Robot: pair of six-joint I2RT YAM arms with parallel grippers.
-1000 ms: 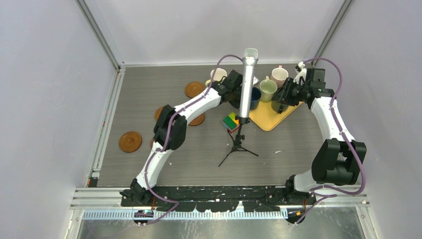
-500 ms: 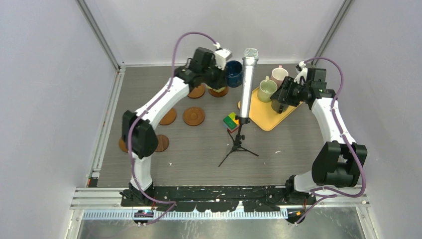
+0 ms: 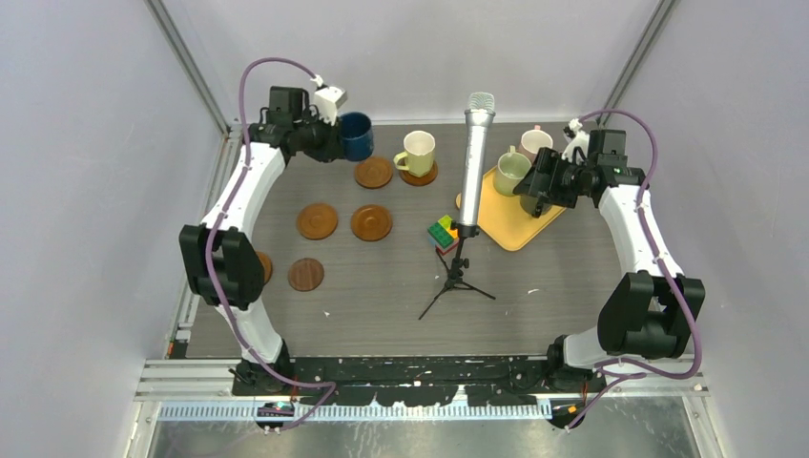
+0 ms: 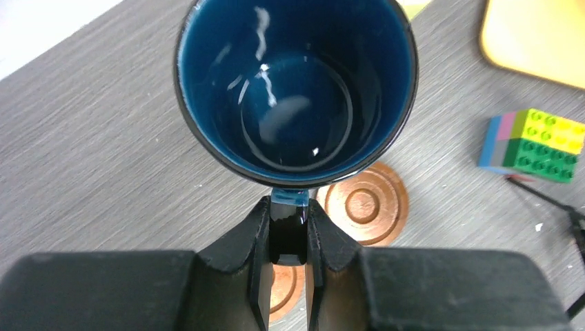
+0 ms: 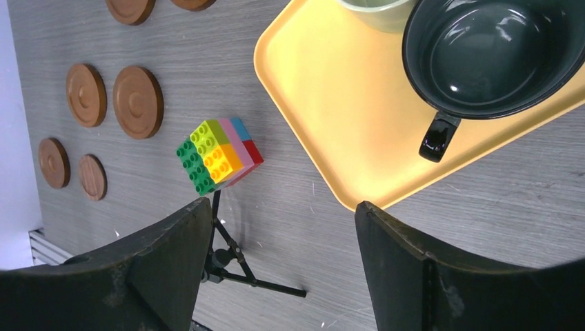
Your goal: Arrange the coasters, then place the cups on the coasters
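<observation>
My left pincer (image 4: 288, 215) grips the dark blue cup (image 4: 296, 89) by its handle, well left of the yellow tray (image 5: 331, 103), right pincer (image 5: 283, 207) gapes wide above it.

Dark blue cup (image 4: 296, 89) — yellow tray (image 5: 331, 103)

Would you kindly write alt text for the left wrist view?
The left claw grips the handle of an empty dark blue cup, seen from above. Below it lie two brown coasters, with a toy brick block and yellow tray at right.
</observation>
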